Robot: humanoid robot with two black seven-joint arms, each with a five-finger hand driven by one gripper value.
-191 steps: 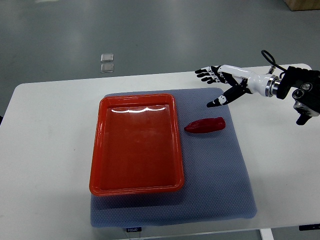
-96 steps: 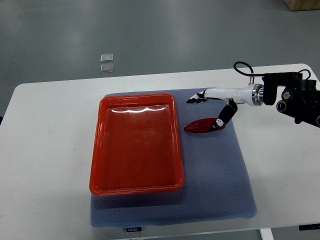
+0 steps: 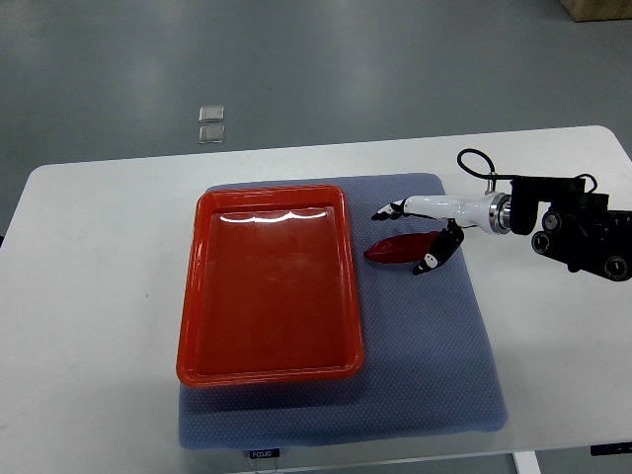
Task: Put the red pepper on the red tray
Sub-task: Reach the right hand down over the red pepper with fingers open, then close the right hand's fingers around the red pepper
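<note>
Reaching in from the 3 o'clock edge, the right hand, white with black fingertips, straddles the long glossy red pepper: its fingers extend over the pepper's 12 o'clock side while the thumb drops past the 6 o'clock side. The digits bracket the pepper's 3 o'clock end loosely; whether they actually touch it cannot be told from this steep angle, and no firm pinch shows. The pepper lies flat on the blue-grey textured mat, its tapered end pointing toward 9 o'clock, just beside the 3 o'clock rim of the shallow rectangular red plastic tray but apart from it. That tray sits on the mat's 9 o'clock half, its floor bare and shiny with reflected light near the 12 o'clock wall. The mat covers the middle of a white table. Beyond the table's 12 o'clock edge, two small clear square pieces rest on the grey floor.
</note>
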